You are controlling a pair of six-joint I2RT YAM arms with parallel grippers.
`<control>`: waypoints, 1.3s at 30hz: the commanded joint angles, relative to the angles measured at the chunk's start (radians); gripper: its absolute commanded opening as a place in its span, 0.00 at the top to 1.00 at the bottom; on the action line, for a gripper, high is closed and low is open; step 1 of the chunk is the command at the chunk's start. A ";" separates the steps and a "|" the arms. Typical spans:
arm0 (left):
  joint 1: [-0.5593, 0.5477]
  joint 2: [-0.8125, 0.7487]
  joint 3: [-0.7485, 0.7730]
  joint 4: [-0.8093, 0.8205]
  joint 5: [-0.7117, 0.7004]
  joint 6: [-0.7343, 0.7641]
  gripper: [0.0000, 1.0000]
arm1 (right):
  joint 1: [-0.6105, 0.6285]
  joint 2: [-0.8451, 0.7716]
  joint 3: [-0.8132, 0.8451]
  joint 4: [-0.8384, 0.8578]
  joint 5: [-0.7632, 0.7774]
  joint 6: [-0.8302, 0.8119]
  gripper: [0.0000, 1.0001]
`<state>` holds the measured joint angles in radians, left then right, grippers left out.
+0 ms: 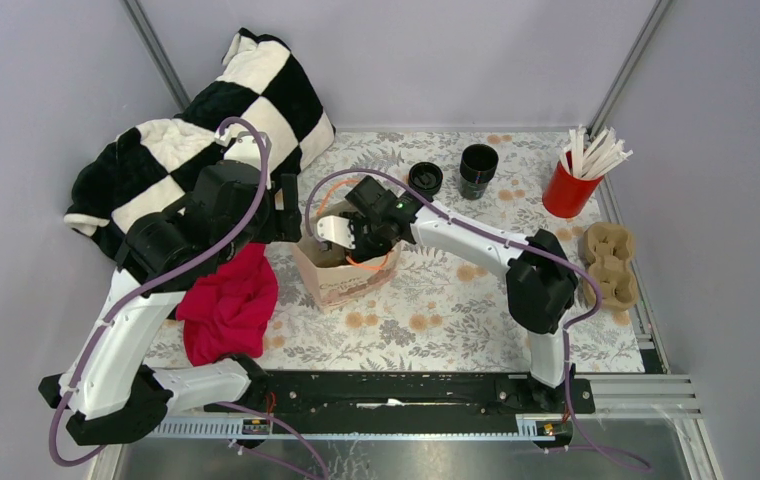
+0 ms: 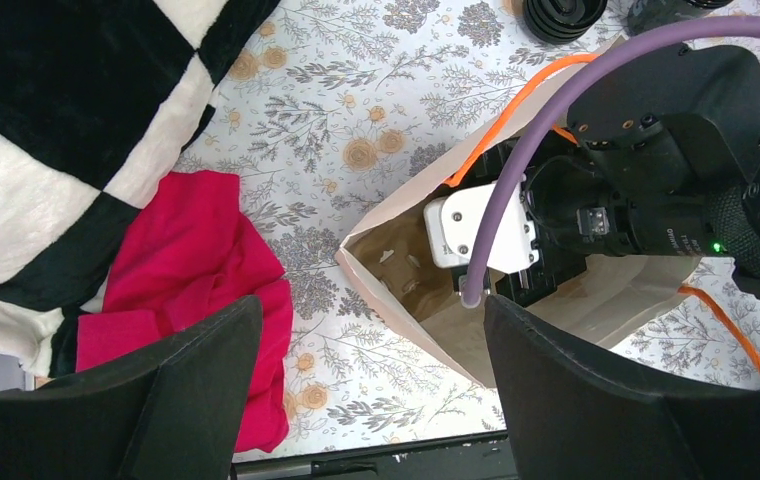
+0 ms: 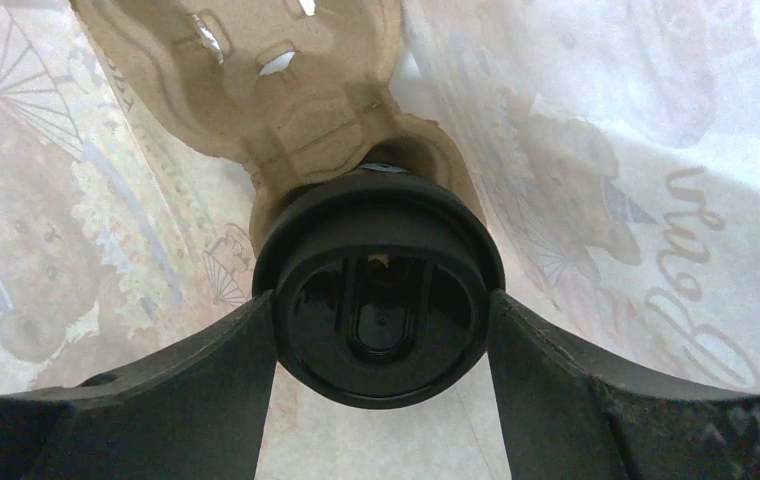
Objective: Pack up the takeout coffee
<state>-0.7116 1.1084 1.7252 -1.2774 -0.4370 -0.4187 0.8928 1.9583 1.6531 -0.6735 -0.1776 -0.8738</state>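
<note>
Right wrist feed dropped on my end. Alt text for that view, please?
A black lidded takeout coffee cup, seen from above, sits in a brown moulded pulp cup carrier, with the two black fingers of the right gripper against its sides in what looks like a grip. Both are inside a pale paper bag printed with teddy bears.

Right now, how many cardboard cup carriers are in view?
2. One carrier lies at the table's right edge, near the red cup; more could be stacked there. The second carrier sits inside the paper bag, holding the takeout coffee.
</note>
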 commanded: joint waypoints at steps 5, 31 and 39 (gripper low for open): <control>-0.003 -0.007 0.012 0.012 -0.027 0.002 0.15 | -0.061 0.125 -0.138 -0.146 -0.031 0.075 0.85; -0.002 -0.020 -0.038 0.036 -0.006 -0.018 0.15 | -0.101 0.155 -0.365 -0.032 -0.209 0.157 0.89; -0.003 -0.021 -0.037 0.050 -0.001 -0.017 0.15 | -0.102 0.114 -0.247 -0.066 -0.205 0.183 0.83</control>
<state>-0.7116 1.0992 1.6787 -1.2678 -0.4408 -0.4305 0.7822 1.9278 1.4681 -0.3729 -0.4469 -0.7582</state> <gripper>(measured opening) 0.853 0.763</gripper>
